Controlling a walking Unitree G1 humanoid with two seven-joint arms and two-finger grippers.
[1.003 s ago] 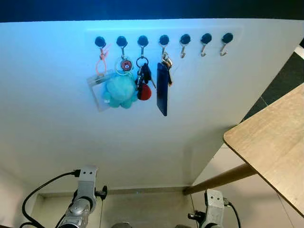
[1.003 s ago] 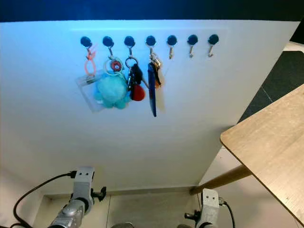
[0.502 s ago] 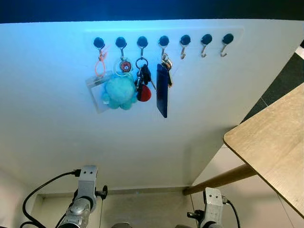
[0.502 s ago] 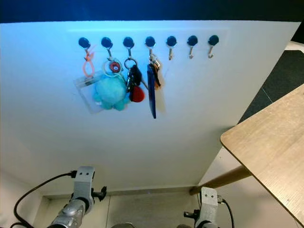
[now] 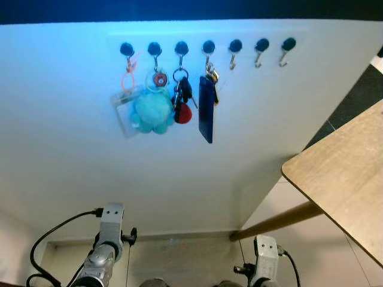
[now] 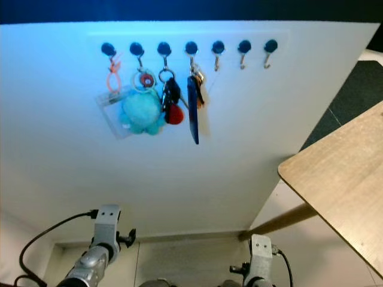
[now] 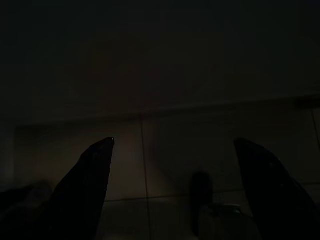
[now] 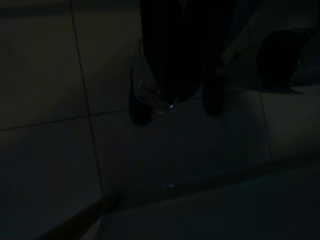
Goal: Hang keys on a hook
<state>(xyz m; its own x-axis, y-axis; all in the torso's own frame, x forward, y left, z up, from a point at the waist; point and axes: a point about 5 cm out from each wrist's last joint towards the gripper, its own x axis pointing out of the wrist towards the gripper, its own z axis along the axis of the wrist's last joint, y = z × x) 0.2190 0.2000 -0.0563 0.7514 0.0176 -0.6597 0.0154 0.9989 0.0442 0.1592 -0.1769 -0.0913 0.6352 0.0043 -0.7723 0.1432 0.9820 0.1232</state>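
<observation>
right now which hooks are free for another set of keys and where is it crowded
The three hooks at the robot's right end of the row hang bare, bordered by the dark blue tag and the wall's edge. The four on the left are crowded: an orange loop with a clear card, a teal plush, a key bunch, then the tag.

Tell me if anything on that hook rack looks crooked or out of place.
One thing stands out. Four hooks carry a clear badge holder, a teal plush, a key bunch and a dark blue tag; the badge holder hangs tilted. Three hooks are bare.
</observation>
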